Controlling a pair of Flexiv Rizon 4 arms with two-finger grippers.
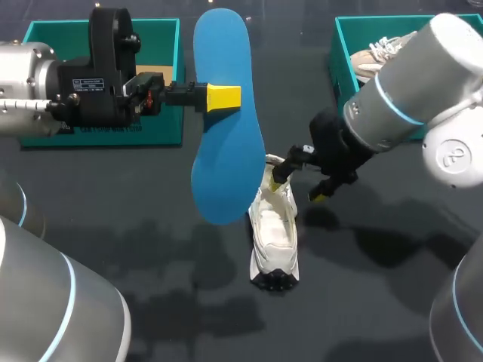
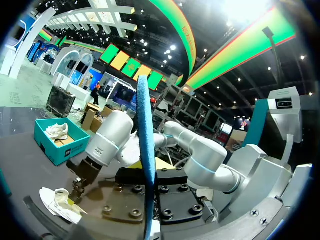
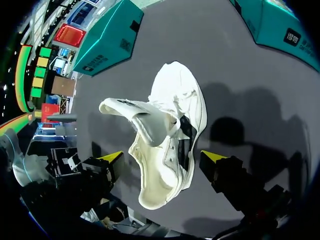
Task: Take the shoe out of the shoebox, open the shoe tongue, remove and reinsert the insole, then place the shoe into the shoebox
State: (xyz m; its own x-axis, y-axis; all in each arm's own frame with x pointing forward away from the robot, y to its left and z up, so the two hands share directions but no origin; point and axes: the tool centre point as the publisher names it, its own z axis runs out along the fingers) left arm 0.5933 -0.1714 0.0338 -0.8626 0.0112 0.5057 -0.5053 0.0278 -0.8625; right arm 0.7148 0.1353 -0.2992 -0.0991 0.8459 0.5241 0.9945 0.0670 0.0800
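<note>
Shoe: a white lace-up shoe lies flat on its sole near the middle of the dark table, outside both boxes. Its mouth gapes wide.
Tongue: the pale tongue is pulled out of the opening and bent away over one side. The loosened laces bunch at its root.
Sole end: a dark patch shows at the end of the shoe nearest the robot.
Insole: a long blue foam insole is out of the shoe and held in the air above the table. Its lower end hangs just beside the shoe in the head view.
Left tool: the left tool is clamped on the insole's edge, about halfway along it.
Right tool: the right tool hangs over the shoe with its fingers spread wide. One yellow tip sits on each side of the upper, and neither grips it.
Boxes: a teal cardboard shoebox stands at the far left. A second teal cardboard shoebox stands at the far right with a pale shoe inside.
</note>
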